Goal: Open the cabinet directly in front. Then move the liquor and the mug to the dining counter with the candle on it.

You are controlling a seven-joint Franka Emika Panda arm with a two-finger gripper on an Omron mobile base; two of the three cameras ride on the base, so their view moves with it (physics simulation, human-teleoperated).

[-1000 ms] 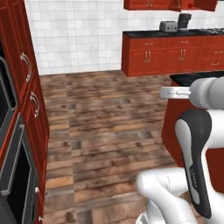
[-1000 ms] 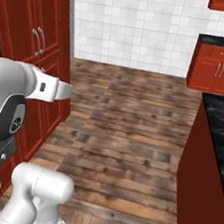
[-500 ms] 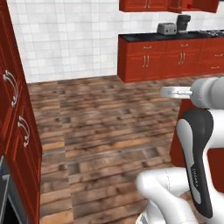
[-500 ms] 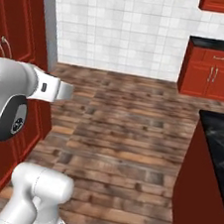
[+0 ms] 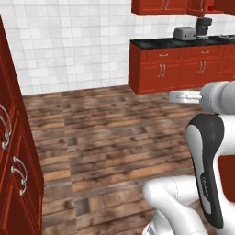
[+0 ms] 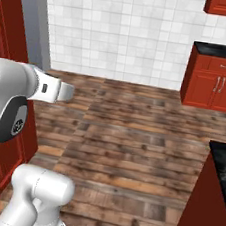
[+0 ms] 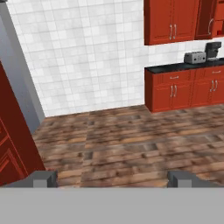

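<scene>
Cabinet [image 7: 173, 19] of glossy red raised panels above black counter [image 7: 183, 66]; tool [image 7: 113, 178] spread wide, empty, over plank floor [image 7: 131, 140].

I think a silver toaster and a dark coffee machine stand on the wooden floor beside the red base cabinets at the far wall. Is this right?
Not quite. The toaster and the coffee machine stand on the black counter on top of the red base cabinets, not on the wooden floor. The hand view shows this, and so does the left base view.
</scene>
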